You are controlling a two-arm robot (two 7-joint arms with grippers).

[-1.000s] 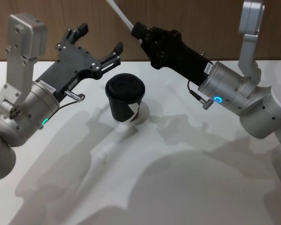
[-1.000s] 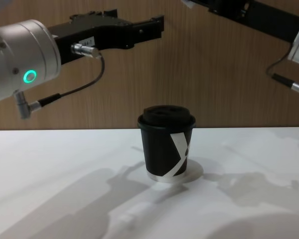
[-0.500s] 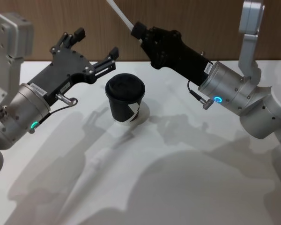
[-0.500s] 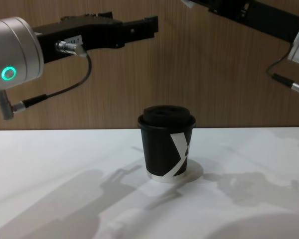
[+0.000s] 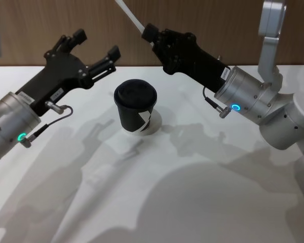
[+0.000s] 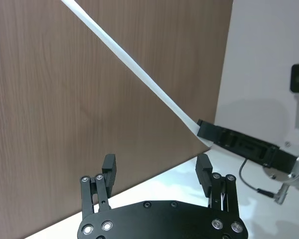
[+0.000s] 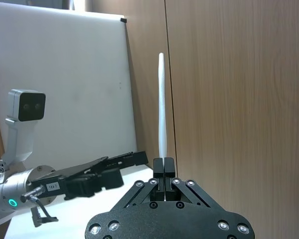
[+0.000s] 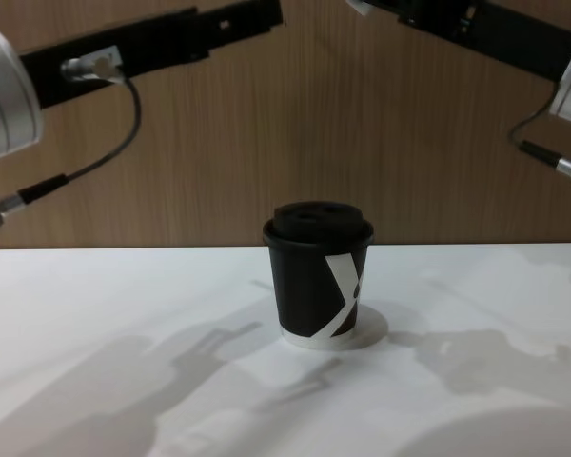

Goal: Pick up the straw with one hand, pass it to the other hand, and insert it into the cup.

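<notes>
Straw [image 5: 130,14] in right gripper [image 5: 148,32], well above the cup [image 5: 136,107]

straw [image 5: 130,14]: thin, white, straight; lower end clamped between the closed fingers of the right gripper [image 5: 148,33], the rest slanting up and away, in the air beyond the cup.
cup [image 5: 136,107]: black paper, black lid on, white angular mark, pale base rim; upright on the white table [image 5: 207,202], near its far edge, mid-width.
</notes>
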